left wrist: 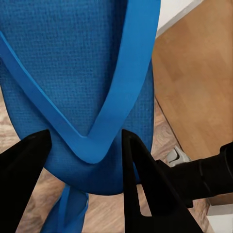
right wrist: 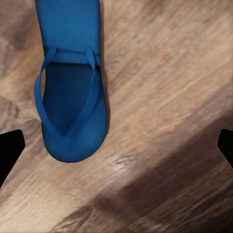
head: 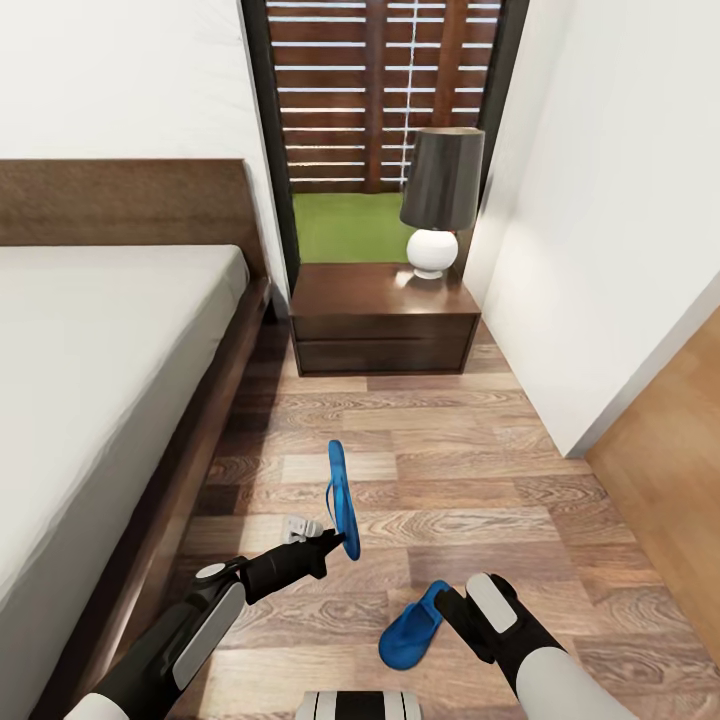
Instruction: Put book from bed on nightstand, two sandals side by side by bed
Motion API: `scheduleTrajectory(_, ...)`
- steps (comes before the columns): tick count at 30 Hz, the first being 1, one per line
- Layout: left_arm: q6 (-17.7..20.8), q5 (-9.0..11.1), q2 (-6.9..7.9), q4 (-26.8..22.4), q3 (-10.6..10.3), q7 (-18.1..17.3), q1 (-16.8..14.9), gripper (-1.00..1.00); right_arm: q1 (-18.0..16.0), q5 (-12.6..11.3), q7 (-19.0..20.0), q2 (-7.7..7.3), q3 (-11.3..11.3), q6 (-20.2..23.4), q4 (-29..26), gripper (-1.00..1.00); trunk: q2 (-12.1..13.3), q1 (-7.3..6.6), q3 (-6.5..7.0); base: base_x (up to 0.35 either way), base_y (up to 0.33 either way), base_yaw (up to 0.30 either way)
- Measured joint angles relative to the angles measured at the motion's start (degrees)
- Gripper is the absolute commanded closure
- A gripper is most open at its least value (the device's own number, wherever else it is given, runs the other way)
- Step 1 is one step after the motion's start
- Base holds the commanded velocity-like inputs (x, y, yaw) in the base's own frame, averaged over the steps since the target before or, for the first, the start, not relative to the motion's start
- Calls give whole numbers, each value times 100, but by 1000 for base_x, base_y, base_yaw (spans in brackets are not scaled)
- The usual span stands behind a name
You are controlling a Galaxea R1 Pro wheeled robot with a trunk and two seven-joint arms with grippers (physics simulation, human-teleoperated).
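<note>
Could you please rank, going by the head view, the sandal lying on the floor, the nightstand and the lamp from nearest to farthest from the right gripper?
1. The sandal on the floor, flat on the planks just beside the right gripper.
2. The nightstand, farther ahead against the window wall, beside the bed.
3. The lamp, standing at the nightstand's back right corner.

The large low bed with dark wooden frame (head: pixel 120 400) fills the frame's left. At upper centre, a dark wooden nightstand (head: pixel 385 320) carries a dark-shaded, white-based lamp (head: pixel 440 200). One blue flip-flop (head: pixel 342 498) sits centre, another (head: pixel 412 630) lower right.
</note>
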Motion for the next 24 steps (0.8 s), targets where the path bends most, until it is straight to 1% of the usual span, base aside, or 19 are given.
scheduleTrajectory(24, 4, -1, 0, 2, 0, 0, 0, 100, 4, 0, 31, 1, 26, 8, -72, -100, 0, 0, 0, 1, 0, 0)
